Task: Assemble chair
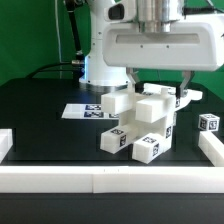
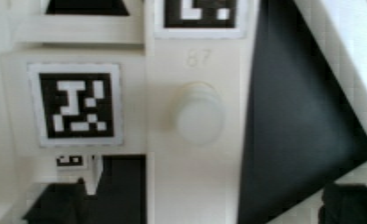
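Note:
The chair's white blocky parts (image 1: 143,118) stand joined in a cluster at the table's middle, tags facing out. My gripper (image 1: 160,93) hangs straight over the cluster, low on its top. In the wrist view a white upright bar (image 2: 198,110) with a round bump fills the middle, and beside it is a slab bearing a tag (image 2: 77,100). The gripper (image 2: 201,200) is open: its fingers stand on either side of the bar with dark gaps between, touching nothing. One loose tagged cube (image 1: 207,122) lies toward the exterior view's right.
The marker board (image 1: 84,110) lies flat behind the cluster, toward the exterior view's left. A white border rail (image 1: 110,180) runs along the front, with short pieces at both sides. The arm's base (image 1: 100,65) stands at the back.

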`<state>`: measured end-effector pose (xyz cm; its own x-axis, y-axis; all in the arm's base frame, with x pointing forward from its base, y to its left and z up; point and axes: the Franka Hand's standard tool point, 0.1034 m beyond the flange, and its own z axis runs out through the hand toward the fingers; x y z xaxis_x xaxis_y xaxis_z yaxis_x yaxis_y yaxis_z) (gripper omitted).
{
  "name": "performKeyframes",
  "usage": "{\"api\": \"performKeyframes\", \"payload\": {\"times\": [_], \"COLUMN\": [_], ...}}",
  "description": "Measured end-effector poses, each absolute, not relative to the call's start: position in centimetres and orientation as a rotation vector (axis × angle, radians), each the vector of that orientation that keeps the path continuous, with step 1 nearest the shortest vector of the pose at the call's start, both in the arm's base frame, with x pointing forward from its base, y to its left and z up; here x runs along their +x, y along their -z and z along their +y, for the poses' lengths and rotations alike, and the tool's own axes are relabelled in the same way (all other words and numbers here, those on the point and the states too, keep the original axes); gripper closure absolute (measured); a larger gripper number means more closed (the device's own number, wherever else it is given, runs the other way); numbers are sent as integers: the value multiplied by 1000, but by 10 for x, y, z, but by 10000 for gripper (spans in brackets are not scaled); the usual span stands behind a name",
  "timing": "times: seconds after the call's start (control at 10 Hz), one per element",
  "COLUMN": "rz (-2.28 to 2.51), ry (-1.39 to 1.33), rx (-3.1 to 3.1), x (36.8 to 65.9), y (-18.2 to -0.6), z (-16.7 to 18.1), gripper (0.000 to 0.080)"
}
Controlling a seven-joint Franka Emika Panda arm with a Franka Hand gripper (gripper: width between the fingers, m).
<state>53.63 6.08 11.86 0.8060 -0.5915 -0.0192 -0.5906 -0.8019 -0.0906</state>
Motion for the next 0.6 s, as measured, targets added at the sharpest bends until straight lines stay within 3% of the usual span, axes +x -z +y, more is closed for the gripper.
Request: {"api": "performKeyframes", "payload": {"times": [0.4, 0.6], "rz": [1026, 1081], "ry": [14, -2], "rx": [-2823, -2790], "x": [523, 511], "y": [-147, -151], "z": [79, 92], "gripper": [150, 150]}}
